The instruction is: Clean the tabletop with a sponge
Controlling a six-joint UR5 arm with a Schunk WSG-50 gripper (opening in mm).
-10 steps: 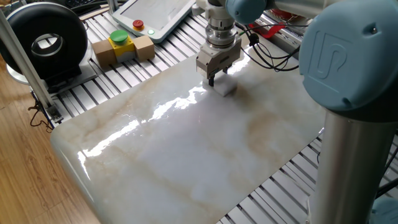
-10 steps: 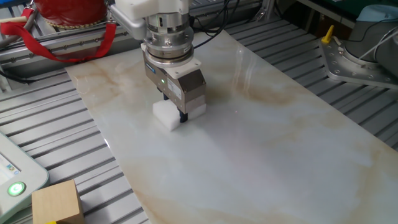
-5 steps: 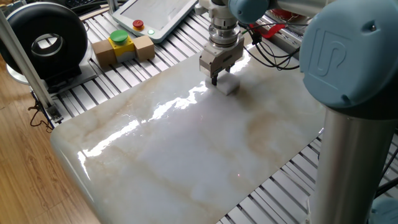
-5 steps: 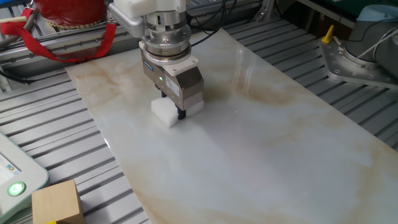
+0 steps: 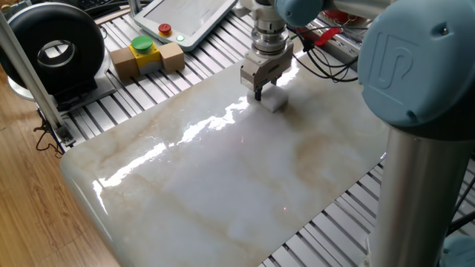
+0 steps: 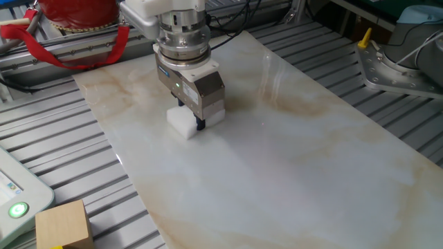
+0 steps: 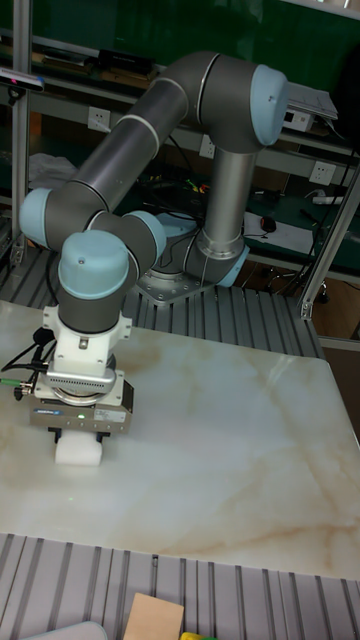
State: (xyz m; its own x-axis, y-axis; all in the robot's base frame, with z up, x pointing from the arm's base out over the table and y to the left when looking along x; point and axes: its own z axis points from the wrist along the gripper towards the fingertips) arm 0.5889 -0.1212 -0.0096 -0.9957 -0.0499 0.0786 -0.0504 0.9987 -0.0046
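The white marble-look tabletop [image 5: 223,170] [image 6: 291,159] [image 7: 220,450] fills the middle of all three views. A small white sponge [image 5: 275,101] [image 6: 181,123] [image 7: 80,451] rests flat on it near one long edge. My gripper [image 5: 260,95] [image 6: 195,122] [image 7: 82,436] stands upright over the sponge, shut on it and pressing it against the slab. Only the sponge's lower part shows below the gripper body in the tall fixed view. I see amber stains in these views.
Two tan wooden blocks [image 5: 147,58] [image 6: 64,224] with a yellow, green-buttoned box between them sit on the ribbed grey frame [image 5: 111,111] beside a teach pendant [image 5: 182,18]. A black round device [image 5: 52,48], a red object [image 6: 76,14] and cables [image 5: 319,67] surround the slab.
The gripper has slid the sponge a short way along the slab, toward the far edge in one fixed view and toward the upper left in the other.
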